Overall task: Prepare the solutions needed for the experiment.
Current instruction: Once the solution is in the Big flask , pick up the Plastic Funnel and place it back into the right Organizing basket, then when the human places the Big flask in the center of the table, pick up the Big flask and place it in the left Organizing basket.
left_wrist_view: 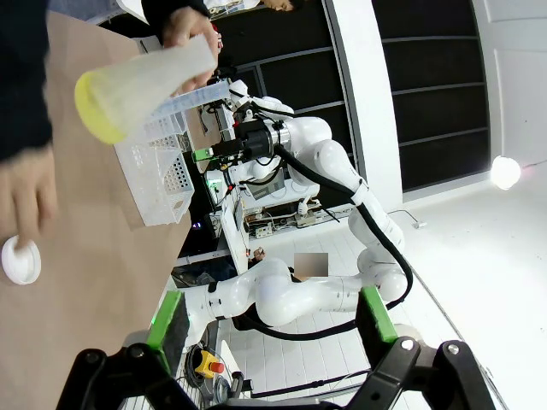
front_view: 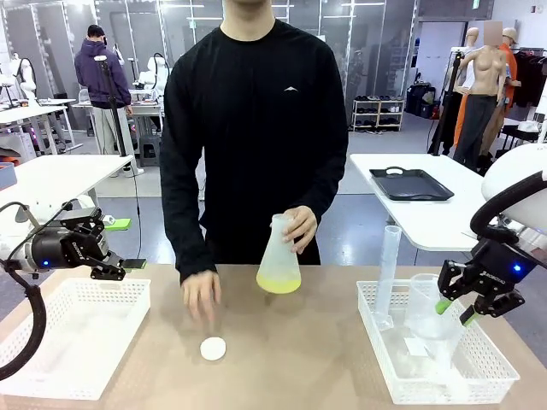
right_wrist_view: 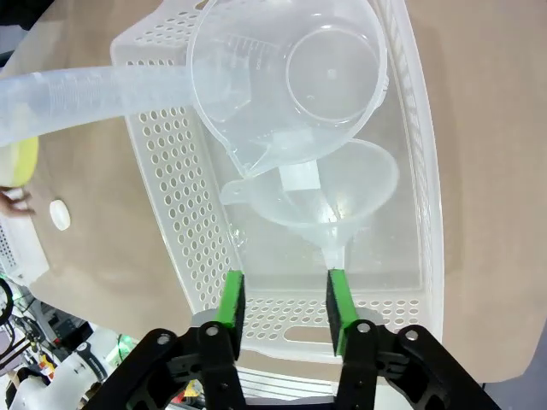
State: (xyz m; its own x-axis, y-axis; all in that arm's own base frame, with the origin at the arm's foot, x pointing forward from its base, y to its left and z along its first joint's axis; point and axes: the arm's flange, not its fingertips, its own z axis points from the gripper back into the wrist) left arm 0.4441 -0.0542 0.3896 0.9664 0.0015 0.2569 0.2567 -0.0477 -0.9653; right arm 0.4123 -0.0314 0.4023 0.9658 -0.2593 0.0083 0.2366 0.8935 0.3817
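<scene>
Nearly upright flask [front_view: 278, 246], neck skyward, solutions [front_view: 279, 283] at base; left pincer [left_wrist_view: 272, 323], right pincer [right_wrist_view: 284, 295] apart.

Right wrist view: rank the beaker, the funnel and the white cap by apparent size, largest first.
1. beaker, though it stands up toward the camera, which flatters it
2. funnel
3. white cap, clearly smallest

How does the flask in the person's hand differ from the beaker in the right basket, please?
The flask holds yellow-green solution; the beaker looks empty. The flask narrows to a neck; the beaker is wide-mouthed. A hand holds the flask; the beaker stands in the basket. Both are translucent.
</scene>
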